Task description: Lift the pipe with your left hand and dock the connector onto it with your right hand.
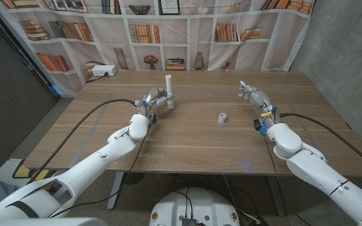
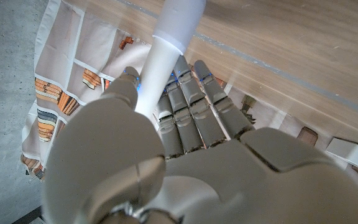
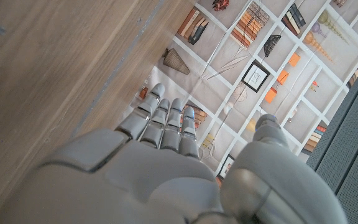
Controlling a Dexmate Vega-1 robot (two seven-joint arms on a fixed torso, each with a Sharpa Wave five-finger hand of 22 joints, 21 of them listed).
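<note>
Just left of the middle of the tabletop (image 1: 193,141), the left hand (image 1: 154,99) closes its fingers (image 2: 188,106) around the upright white pipe (image 1: 169,90); it seems light, stiff and slippery. The connector (image 1: 222,117) stands apart, right hand (image 1: 254,95) spread, empty.

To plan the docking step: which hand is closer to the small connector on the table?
Right. The right hand is open just beside the connector, apart from it. The left hand grips the pipe, farther off.
</note>
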